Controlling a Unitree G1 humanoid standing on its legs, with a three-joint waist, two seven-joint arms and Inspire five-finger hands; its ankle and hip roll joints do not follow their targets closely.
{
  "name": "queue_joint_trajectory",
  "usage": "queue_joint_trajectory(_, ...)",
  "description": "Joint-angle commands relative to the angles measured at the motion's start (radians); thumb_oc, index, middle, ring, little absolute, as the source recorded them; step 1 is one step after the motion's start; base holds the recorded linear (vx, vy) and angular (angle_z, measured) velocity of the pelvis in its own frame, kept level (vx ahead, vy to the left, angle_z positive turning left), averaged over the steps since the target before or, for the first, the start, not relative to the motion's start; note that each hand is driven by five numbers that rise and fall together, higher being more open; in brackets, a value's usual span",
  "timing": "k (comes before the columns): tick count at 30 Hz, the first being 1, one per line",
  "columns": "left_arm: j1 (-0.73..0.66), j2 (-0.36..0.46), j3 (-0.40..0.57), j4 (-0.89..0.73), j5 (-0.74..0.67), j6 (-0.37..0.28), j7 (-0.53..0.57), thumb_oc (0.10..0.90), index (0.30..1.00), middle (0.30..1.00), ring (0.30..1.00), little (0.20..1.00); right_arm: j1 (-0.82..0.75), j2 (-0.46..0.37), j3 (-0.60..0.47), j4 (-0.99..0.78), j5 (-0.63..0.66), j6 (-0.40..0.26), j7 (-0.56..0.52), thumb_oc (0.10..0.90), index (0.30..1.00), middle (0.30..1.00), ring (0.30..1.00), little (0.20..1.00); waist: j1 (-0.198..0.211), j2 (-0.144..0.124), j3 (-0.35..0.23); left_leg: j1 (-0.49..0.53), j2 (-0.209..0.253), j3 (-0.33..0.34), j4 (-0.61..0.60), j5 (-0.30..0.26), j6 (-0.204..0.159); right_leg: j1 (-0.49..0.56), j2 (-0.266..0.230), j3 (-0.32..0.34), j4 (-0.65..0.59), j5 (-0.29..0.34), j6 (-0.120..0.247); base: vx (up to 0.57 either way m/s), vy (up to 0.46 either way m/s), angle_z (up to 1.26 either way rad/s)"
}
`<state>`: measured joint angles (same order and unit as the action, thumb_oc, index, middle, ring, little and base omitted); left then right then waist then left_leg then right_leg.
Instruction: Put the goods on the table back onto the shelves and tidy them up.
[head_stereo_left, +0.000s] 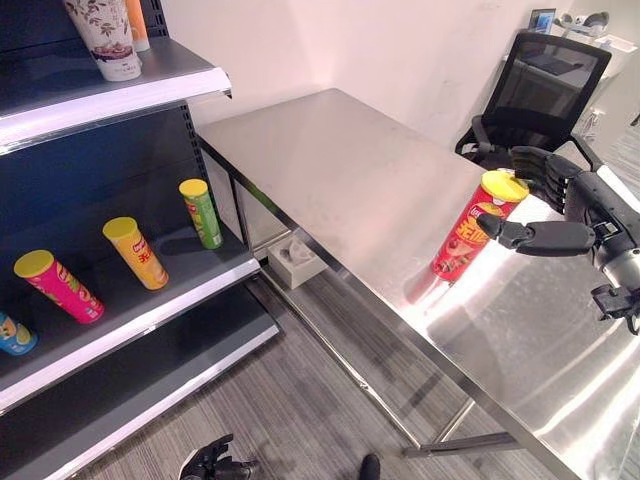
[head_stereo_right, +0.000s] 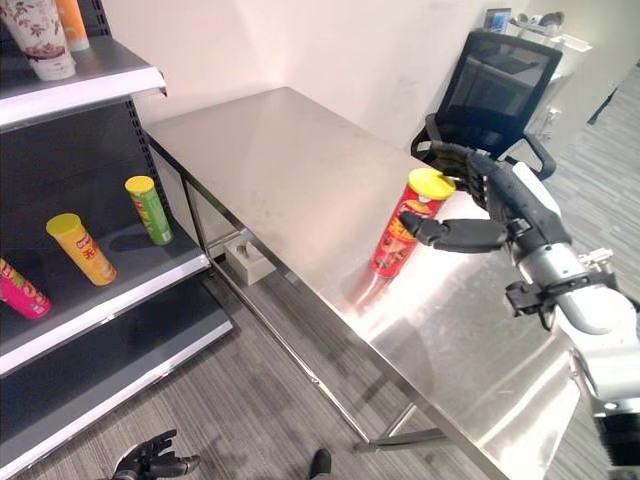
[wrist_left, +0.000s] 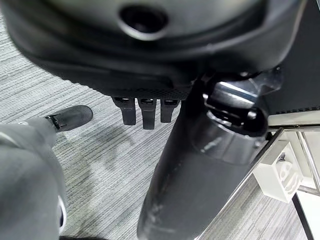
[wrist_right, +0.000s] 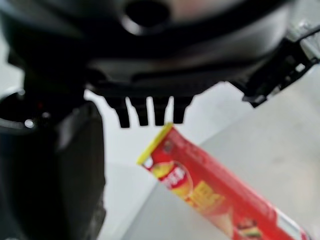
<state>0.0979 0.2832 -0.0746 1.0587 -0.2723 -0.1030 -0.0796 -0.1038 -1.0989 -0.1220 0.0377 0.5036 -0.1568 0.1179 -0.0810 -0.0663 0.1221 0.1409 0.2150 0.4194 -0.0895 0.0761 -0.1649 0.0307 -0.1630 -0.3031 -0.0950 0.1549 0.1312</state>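
A red chip can (head_stereo_left: 468, 232) with a yellow lid stands upright on the steel table (head_stereo_left: 330, 160), near its front edge. My right hand (head_stereo_left: 588, 205) is open beside the can, thumb (head_stereo_left: 530, 236) level with its upper part, fingers (head_stereo_left: 545, 168) spread behind the lid. In the right wrist view the can (wrist_right: 210, 190) lies past the fingertips, apart from them. The shelves (head_stereo_left: 190, 290) at the left hold a green can (head_stereo_left: 202, 213), a yellow can (head_stereo_left: 136, 253), a pink can (head_stereo_left: 58, 285) and a blue one (head_stereo_left: 12, 335). My left hand (head_stereo_left: 213, 462) hangs open low over the floor.
The top shelf carries a floral cup (head_stereo_left: 105, 38) and an orange can (head_stereo_left: 137, 22). A white box (head_stereo_left: 297, 258) sits on the floor under the table. A black office chair (head_stereo_left: 545, 90) stands behind the table's far right corner.
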Motion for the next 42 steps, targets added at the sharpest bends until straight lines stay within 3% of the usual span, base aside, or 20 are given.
queue_joint_trajectory(1,-0.081,0.048,-0.013,-0.004,0.004,-0.033,0.003,0.800,0.900,0.900,0.900,0.900,-0.207,-0.014,-0.108,0.041,-0.004,-0.081,-0.100,0.800,0.900,0.900,0.900,0.900,0.024,-0.043,-0.003,0.015,0.005,-0.021,0.002,-0.054,0.024,0.039,-0.088,-0.023,0.008,-0.024,0.099,0.02,-0.005,0.05)
queue_joint_trajectory(7,-0.078,0.047,-0.013,-0.011,-0.010,-0.030,0.004,0.800,0.900,0.900,0.900,0.900,-0.209,-0.003,-0.173,0.054,0.002,-0.099,-0.144,0.800,0.900,0.900,0.900,0.900,0.023,-0.036,-0.007,0.011,0.009,-0.030,0.002,-0.052,0.021,0.043,-0.082,-0.032,0.008,-0.033,0.095,0.02,-0.008,0.10)
queue_joint_trajectory(21,-0.071,0.060,-0.041,-0.016,0.001,-0.029,-0.017,0.800,0.900,0.900,0.900,0.900,-0.291,-0.093,0.068,0.214,0.002,-0.028,-0.029,0.800,0.900,0.900,0.900,0.900,0.037,-0.040,0.002,0.003,0.014,-0.037,0.002,-0.041,0.012,0.046,-0.077,-0.044,0.008,-0.036,0.091,0.00,-0.001,0.01)
queue_joint_trajectory(35,-0.073,0.070,-0.052,-0.011,-0.015,-0.028,-0.012,0.800,0.900,0.900,0.900,0.900,-0.430,-0.135,0.150,0.334,-0.007,-0.008,-0.050,0.800,0.900,0.900,0.900,0.900,0.051,-0.044,0.006,-0.010,0.012,-0.057,0.002,-0.036,0.010,0.052,-0.080,-0.065,0.008,-0.037,0.090,0.01,0.002,0.05)
queue_joint_trajectory(42,-0.075,0.082,-0.060,-0.001,-0.017,-0.027,-0.024,0.800,0.900,0.900,0.900,0.900,-0.549,-0.200,0.327,0.393,0.036,0.022,0.032,0.800,0.900,0.900,0.900,0.900,0.054,-0.052,0.004,-0.008,0.014,-0.058,0.002,-0.033,0.005,0.053,-0.079,-0.067,0.008,-0.036,0.089,0.00,0.000,0.00)
